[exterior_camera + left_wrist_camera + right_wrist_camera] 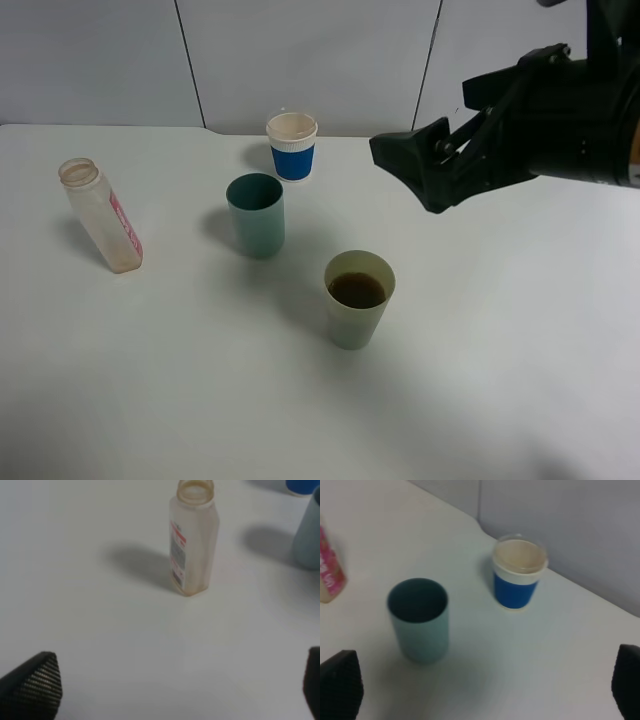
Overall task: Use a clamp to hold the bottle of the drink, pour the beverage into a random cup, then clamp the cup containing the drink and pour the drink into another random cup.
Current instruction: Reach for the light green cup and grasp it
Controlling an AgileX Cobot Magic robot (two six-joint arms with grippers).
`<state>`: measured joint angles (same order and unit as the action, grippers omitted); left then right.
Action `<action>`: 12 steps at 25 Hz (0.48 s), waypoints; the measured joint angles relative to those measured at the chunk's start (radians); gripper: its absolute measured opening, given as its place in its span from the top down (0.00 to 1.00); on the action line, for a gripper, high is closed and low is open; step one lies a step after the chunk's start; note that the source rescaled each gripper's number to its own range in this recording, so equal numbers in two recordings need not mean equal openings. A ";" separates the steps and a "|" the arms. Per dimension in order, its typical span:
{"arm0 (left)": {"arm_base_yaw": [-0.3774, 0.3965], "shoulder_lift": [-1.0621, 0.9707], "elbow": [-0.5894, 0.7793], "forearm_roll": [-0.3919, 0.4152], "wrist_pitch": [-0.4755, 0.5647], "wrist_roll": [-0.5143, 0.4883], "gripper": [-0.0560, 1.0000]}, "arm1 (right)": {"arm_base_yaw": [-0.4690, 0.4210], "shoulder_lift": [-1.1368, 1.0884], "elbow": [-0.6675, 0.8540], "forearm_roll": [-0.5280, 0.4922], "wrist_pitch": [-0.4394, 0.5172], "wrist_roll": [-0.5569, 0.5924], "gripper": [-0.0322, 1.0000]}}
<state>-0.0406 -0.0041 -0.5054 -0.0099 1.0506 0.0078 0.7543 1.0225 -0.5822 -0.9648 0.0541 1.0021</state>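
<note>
- Since the green cup (357, 322) holds the dark drink (357, 290), the step in hand is judged to be clamping that cup for the second pour.
- Green cup: upright on the table (500, 380), nearest the front, apart from the other cups; not in either wrist view.
- Right gripper (415, 165) (482, 690): raised above the table, behind and to the right of the green cup; jaws spread wide, holding nothing.
- Left gripper (172, 687): jaws wide, empty, facing the bottle (192, 540).
- Bottle (100, 215): uncapped, looks emptied, far left.
- Receivers: teal cup (256, 215) (419, 620), empty and nearer; blue cup (292, 147) (519, 575), farther back.
- Advice: come down level, straddle the green cup at mid-wall, and close gently, since a thin wall may buckle.
- Advice: lift straight and tip slowly over the chosen rim.
</note>
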 joint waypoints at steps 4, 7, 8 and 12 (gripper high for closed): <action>0.000 0.000 0.000 0.000 0.000 0.000 0.07 | 0.000 0.000 0.045 -0.226 -0.125 0.197 0.00; 0.000 0.000 0.000 0.000 0.000 0.000 0.07 | 0.001 0.000 0.081 -0.316 -0.208 0.280 0.00; 0.000 0.000 0.000 0.000 0.000 0.000 0.07 | 0.001 0.000 0.095 -0.328 -0.224 0.288 0.00; 0.000 0.000 0.000 0.000 0.000 0.000 0.07 | 0.001 0.000 0.133 -0.338 -0.230 0.296 0.00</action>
<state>-0.0406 -0.0041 -0.5054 -0.0099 1.0506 0.0078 0.7555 1.0225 -0.4491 -1.3026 -0.1759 1.2979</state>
